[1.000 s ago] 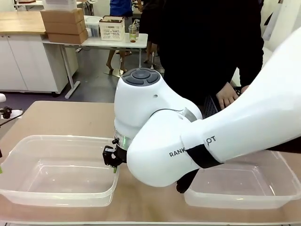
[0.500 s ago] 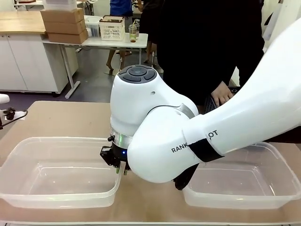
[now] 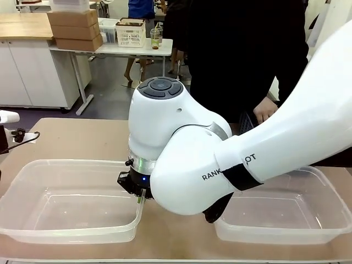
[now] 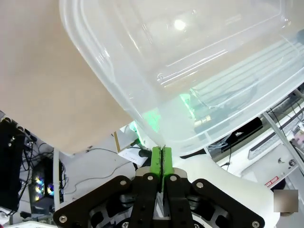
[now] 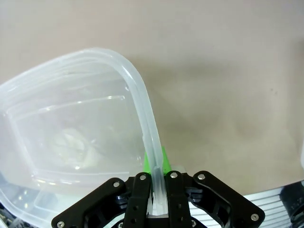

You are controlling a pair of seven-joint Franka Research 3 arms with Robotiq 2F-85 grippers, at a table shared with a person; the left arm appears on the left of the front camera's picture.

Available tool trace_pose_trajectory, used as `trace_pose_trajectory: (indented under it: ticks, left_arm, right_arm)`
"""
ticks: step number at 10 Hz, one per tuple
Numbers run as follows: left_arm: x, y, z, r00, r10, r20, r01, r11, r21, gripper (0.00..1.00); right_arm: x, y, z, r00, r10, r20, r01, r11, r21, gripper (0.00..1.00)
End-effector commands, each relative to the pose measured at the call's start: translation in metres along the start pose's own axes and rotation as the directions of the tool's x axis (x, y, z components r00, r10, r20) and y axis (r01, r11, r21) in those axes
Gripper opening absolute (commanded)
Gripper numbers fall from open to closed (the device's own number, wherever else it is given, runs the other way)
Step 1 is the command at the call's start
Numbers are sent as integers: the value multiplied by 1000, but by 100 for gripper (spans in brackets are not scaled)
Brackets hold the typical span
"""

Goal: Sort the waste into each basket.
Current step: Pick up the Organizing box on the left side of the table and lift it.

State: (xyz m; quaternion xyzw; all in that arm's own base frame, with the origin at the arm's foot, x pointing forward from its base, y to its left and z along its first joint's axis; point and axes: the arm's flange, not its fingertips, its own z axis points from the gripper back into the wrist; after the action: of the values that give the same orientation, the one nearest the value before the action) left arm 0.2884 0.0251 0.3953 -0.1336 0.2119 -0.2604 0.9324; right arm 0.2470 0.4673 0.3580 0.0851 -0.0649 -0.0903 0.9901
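You have the right gripper (image 5: 154, 167) clamped on the rolled rim of the left-hand basket (image 5: 135, 90); in the right wrist view that rim runs down from the upper middle of the frame and passes straight between the two black fingers, with a green pad (image 5: 163, 160) showing just behind it. In the front view the same gripper (image 3: 137, 193) sits at lower centre, on the right-hand rim of that basket (image 3: 66, 234), under the big white right arm (image 3: 264, 148) that crosses the frame from the right.

The left gripper (image 4: 161, 156) rises at the bottom centre of the left wrist view; its green pads (image 4: 156, 164) are pressed together with only a thin dark line between them; their tips meet the edge of the left-hand basket (image 4: 190, 71) above them; you cannot tell whether the lip is caught between them.

The right-hand basket (image 3: 275, 234) rests on the tan table (image 3: 82, 137) at lower right, a narrow strip of table apart from the other; a person in black (image 3: 247, 49) stands at the far side, one hand (image 3: 265, 109) right of centre.
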Motion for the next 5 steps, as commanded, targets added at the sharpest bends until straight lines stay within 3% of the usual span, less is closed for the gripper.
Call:
trace_pose_trajectory:
  ticks: [1,2,3,4,5]
  left_arm:
    - [-14,-29,-61,997,8,77,-3,998,-65,0]
    - [-14,-33,-55,988,7,153,6,997,-82,14]
    - [-14,-37,-50,984,10,178,8,995,-104,61]
    - [-14,-42,-46,976,12,218,18,991,-133,74]
    - [-14,-43,-46,974,6,225,25,991,-134,100]
  right_arm:
    - [8,2,-30,999,-51,13,51,998,-37,0]
    - [9,1,-31,999,-53,12,53,998,-36,0]
    - [10,-1,-31,998,-60,7,60,998,-34,0]
    - [11,-1,-31,998,-63,3,63,998,-30,0]
    - [11,-2,-32,998,-64,-1,64,998,-29,0]
